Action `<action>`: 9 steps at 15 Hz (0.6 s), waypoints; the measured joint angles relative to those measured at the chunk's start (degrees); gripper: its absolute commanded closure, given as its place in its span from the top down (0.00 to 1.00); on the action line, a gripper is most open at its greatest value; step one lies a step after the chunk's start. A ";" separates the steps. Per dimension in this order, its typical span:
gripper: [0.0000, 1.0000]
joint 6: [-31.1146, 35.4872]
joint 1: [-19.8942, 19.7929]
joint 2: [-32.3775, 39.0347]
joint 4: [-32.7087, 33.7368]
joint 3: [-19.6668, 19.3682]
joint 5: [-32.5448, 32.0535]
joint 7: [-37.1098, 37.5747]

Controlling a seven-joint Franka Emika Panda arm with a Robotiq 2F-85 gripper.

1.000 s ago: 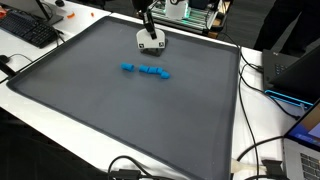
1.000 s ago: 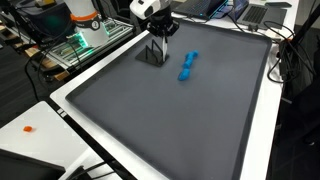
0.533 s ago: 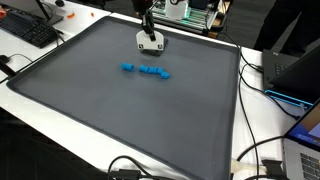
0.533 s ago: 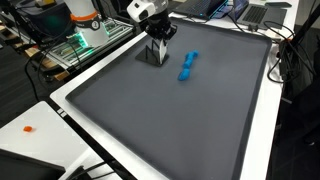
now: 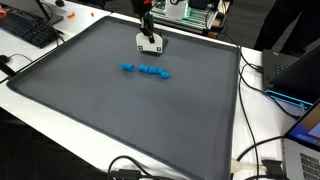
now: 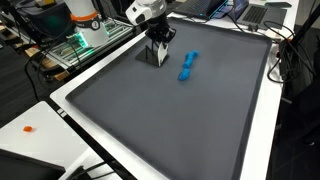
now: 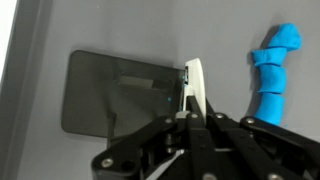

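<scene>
Reading the wrist view from left to right: a solid black rectangular base lies on the dark mat (image 7: pixel 120 25). Just beside it, at centre, the thin white plate (image 7: pixel 196 85) stands upright and is seen edge-on. At far right lies the blue bead chain (image 7: pixel 272 75), well apart from the plate and touched by nothing. My gripper (image 7: pixel 192 113) enters from the bottom of this view. Its jaws are drawn all the way in on the near end of the white plate, so the plate is pinched between the two fingertips and projects beyond them. In an exterior view, left to right, a black keyboard (image 5: pixel 30 30) sits on the white table (image 5: pixel 60 120) beyond the mat's corner. My gripper (image 5: pixel 148 33) hangs over the far part of the mat (image 5: pixel 100 110), close to its rear edge, with the white plate (image 5: pixel 150 43) below the fingers and its broad face showing. The blue bead chain (image 5: pixel 146 71) lies flat nearer the mat's middle. In an exterior view from another side, my gripper (image 6: pixel 158 42) comes first with the plate (image 6: pixel 156 54), here white, and the blue bead chain (image 6: pixel 187 66) lies near it on the right. I cannot tell whether the plate's lower edge rests on the mat or clears it.
</scene>
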 measured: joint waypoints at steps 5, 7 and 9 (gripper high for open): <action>0.01 1.06 0.00 0.22 -0.11 0.00 1.05 0.86; 0.01 1.11 0.00 0.22 -0.13 0.00 1.18 1.27; 0.01 1.11 0.00 0.22 -0.14 0.00 1.18 1.71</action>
